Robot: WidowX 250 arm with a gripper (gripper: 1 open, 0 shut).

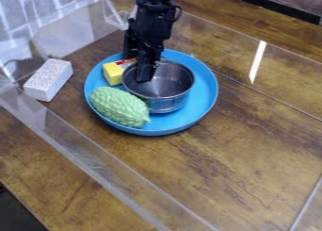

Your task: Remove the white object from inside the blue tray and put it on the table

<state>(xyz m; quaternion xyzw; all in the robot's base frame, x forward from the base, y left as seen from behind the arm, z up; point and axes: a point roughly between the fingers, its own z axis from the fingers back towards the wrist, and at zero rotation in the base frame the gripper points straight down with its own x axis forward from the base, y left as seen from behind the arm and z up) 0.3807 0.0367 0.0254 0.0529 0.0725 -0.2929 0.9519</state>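
The white object (pixel 48 78), a speckled whitish block, lies on the table (pixel 239 169) just left of the blue tray (pixel 191 116), outside its rim. On the tray stand a small metal pot (pixel 168 88), a bumpy green item (pixel 120 107) and a yellow piece (pixel 115 74). My gripper (pixel 141 74) points straight down at the pot's left rim, reaching inside the pot. Its fingers look shut, and I see nothing between them. It is well apart from the white block.
A small red marking shows on top of the yellow piece, at the tray's back left. A clear plastic sheet edge runs diagonally across the tabletop in front of the tray. A bright glare streak (pixel 258 60) lies on the wood to the right.
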